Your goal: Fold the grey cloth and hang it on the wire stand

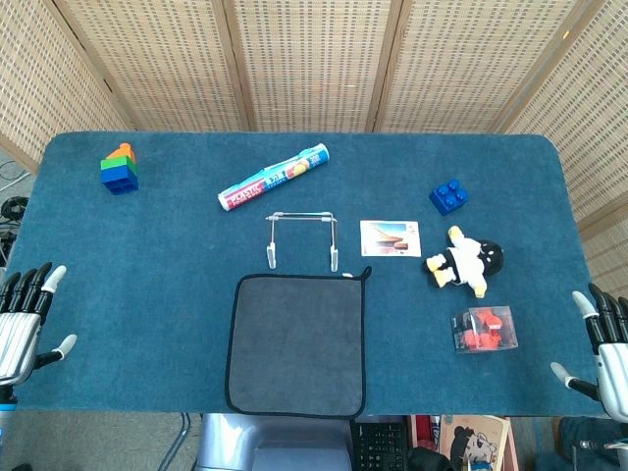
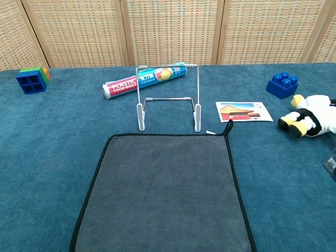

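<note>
The grey cloth [image 1: 297, 343] [image 2: 165, 191] with a black hem lies flat and unfolded at the table's front middle, its small loop at the far right corner. Just behind it stands the wire stand [image 1: 302, 238] [image 2: 168, 97], upright and bare. My left hand [image 1: 22, 314] hovers at the table's left front edge, fingers spread, holding nothing. My right hand [image 1: 605, 345] sits at the right front edge, fingers also spread and empty. Both hands are far from the cloth and appear only in the head view.
Behind the stand lies a plastic wrap roll [image 1: 274, 177] [image 2: 145, 81]. A stacked block [image 1: 120, 169] [image 2: 31, 80] sits far left. To the right are a picture card [image 1: 390, 237] [image 2: 243, 111], blue brick [image 1: 447, 196] [image 2: 282, 85], plush toy [image 1: 465, 262] [image 2: 311, 121], and a clear box of red pieces [image 1: 483, 329].
</note>
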Motion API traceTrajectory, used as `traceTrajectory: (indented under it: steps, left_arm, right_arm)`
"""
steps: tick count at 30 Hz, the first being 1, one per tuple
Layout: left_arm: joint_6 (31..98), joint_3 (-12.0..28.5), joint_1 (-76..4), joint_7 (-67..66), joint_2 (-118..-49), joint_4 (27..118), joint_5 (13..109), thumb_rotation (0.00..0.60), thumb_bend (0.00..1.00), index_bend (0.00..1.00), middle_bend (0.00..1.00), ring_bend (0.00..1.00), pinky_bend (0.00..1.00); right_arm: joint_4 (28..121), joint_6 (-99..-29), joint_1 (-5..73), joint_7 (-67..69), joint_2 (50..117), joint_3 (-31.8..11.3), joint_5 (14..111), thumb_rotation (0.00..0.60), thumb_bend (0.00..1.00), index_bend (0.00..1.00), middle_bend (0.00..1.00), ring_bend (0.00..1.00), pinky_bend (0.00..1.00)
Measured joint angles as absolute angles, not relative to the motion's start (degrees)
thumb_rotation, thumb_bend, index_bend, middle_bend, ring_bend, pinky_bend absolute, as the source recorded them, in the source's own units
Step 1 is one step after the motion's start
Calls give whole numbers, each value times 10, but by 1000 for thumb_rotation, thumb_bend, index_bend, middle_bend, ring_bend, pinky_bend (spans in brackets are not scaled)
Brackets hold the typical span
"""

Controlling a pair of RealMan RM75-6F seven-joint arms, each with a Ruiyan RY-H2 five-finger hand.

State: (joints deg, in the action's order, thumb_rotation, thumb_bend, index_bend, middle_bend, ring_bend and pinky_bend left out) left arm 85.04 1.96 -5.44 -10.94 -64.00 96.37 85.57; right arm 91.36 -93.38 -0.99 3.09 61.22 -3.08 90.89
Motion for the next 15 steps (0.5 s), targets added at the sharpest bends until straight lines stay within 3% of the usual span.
traceTrajectory:
  steps: [10, 15]
  left_arm:
    - [849, 22, -60, -106, -643, 962, 863, 600, 240, 0, 0, 0, 0]
    - [839, 22, -88, -104, -661, 929, 915, 600, 240, 0, 0, 0, 0]
  right_arm:
    - [914, -930, -9, 36, 611, -30, 908, 600, 0, 0, 0, 0, 0]
    - [914, -929, -8, 29, 613, -37, 896, 600, 0, 0, 0, 0, 0]
